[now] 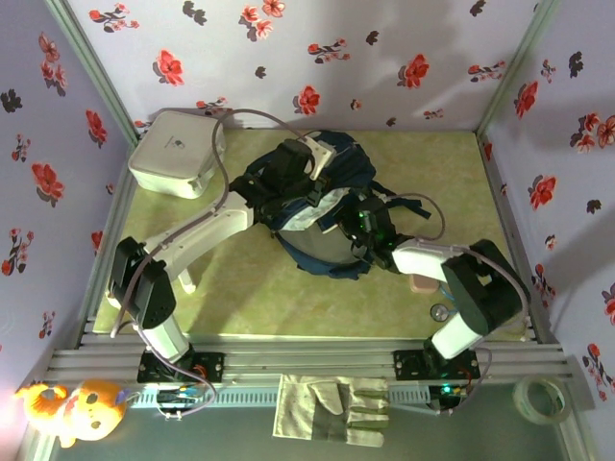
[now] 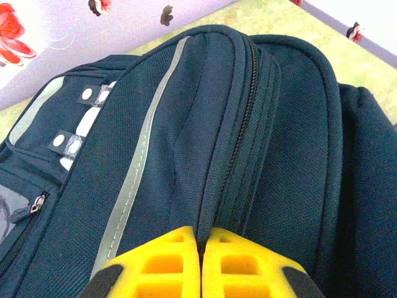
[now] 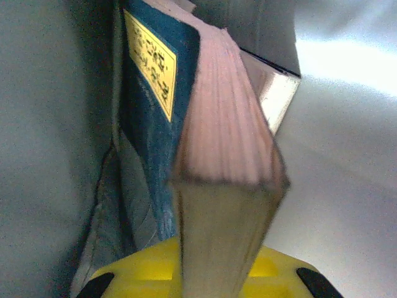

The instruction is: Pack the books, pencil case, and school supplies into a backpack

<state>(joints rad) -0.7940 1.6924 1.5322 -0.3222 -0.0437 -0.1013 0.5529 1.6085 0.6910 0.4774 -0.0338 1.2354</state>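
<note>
the backpack [image 1: 338,165] is seen lying in the middle of the table [image 1: 240,279]. its long axis runs roughly from the far side towards the near side, and the pale-lined mouth is turned towards the near edge and the right arm. in the left wrist view the backpack [image 2: 260,124] is shown from close by. the pale stripe [image 2: 139,161] and the zip line [image 2: 239,136] run lengthways away from the camera, side by side along the navy fabric. the left gripper [image 2: 200,251] is closed — its yellow fingers [image 2: 167,264] are pressed together on a raised fold of the backpack beside the zip, so the fabric is pinched between them.

the right gripper [image 3: 214,273] is found inside the bag, clamped on a book [image 3: 226,155]. the book is held by its near end, edge-on to the camera, with the page block facing the lens. its long axis points straight away from the fingers, further into the backpack. its cover, blue with a yellow label [image 3: 151,62], is on the left, against the grey lining [image 3: 49,155].

the pencil case [image 1: 421,283] is seen on the table beside the right arm, partly covered by it — its direction cannot be told. a white box [image 1: 178,152] is set at the far left corner, apart from the backpack.
</note>
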